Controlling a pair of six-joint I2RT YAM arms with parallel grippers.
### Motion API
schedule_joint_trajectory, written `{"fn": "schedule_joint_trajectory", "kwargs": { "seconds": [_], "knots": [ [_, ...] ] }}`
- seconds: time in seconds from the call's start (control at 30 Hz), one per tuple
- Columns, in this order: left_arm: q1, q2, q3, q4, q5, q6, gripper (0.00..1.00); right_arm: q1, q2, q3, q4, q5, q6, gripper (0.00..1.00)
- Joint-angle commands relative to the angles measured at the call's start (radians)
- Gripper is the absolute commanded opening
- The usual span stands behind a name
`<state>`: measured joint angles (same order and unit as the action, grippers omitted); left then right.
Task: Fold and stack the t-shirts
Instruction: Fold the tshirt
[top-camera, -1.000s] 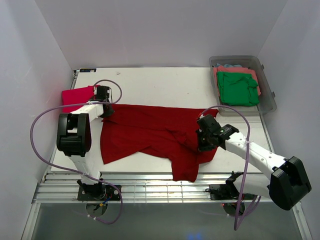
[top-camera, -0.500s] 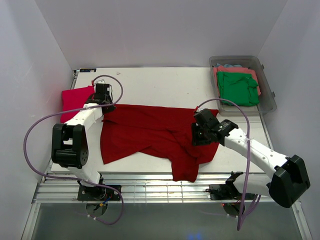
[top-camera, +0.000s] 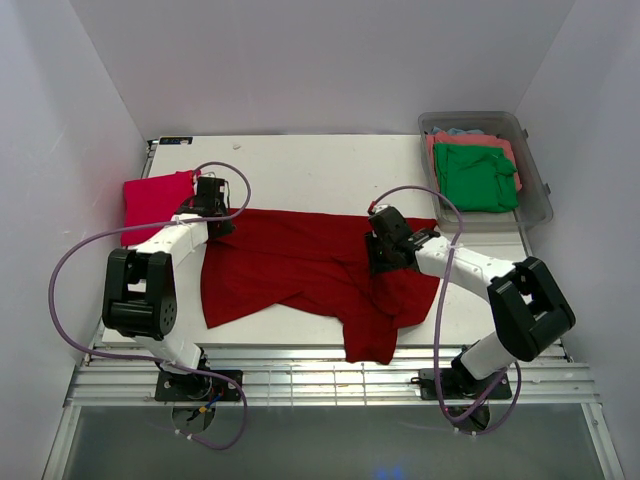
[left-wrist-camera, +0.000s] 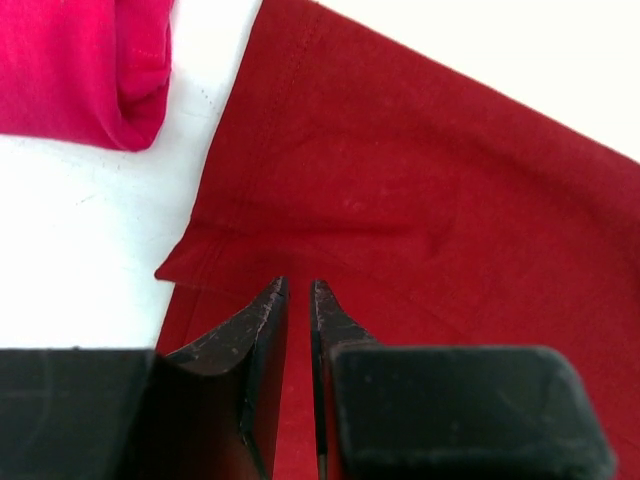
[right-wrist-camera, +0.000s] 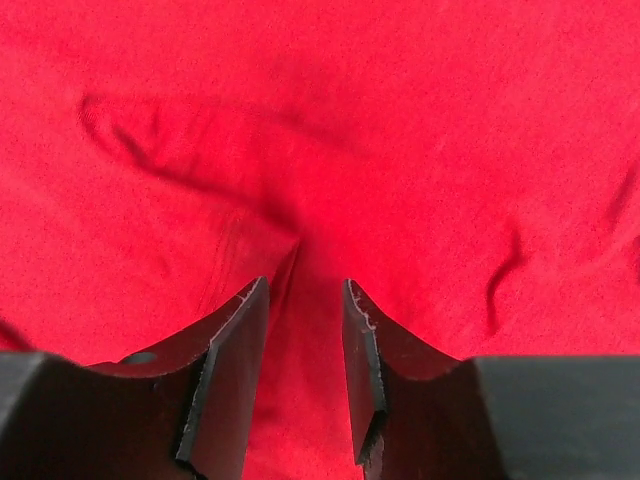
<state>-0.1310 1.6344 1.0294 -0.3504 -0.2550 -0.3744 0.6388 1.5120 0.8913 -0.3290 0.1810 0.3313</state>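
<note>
A dark red t-shirt (top-camera: 300, 265) lies spread and rumpled across the white table, its lower part hanging toward the front edge. My left gripper (top-camera: 213, 200) is at its upper left corner; in the left wrist view the gripper (left-wrist-camera: 300, 285) shows only a narrow slit and holds nothing, with the dark red cloth (left-wrist-camera: 420, 200) beneath it. My right gripper (top-camera: 383, 256) is over the shirt's right half. In the right wrist view it (right-wrist-camera: 305, 285) is open above creased cloth (right-wrist-camera: 350, 130). A folded pinkish-red t-shirt (top-camera: 155, 195) (left-wrist-camera: 80, 70) lies at the far left.
A clear grey plastic tub (top-camera: 535, 185) stands at the back right, with a green t-shirt (top-camera: 475, 175) on top of a coral one (top-camera: 470, 140). Bare table (top-camera: 320, 170) lies behind the dark red shirt. Metal rails (top-camera: 300, 375) run along the front edge.
My right gripper has opened and moved up and left over the shirt. The left gripper has shifted slightly onto the shirt's corner.
</note>
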Motion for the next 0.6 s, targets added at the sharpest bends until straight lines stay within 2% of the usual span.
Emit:
{"fn": "schedule_joint_trajectory", "kwargs": {
  "seconds": [0.0,0.27,0.57],
  "knots": [
    [-0.001,-0.070,-0.011,0.004,-0.021,0.002,0.26,-0.031,0.030,0.055,0.105,-0.005,-0.051,0.42],
    [0.001,-0.061,-0.006,0.002,-0.024,0.006,0.25,-0.054,0.085,0.089,0.128,-0.081,-0.046,0.42],
    [0.001,-0.048,-0.005,0.002,-0.032,0.008,0.25,-0.054,0.067,0.063,0.110,-0.141,-0.011,0.42]
  ]
}}
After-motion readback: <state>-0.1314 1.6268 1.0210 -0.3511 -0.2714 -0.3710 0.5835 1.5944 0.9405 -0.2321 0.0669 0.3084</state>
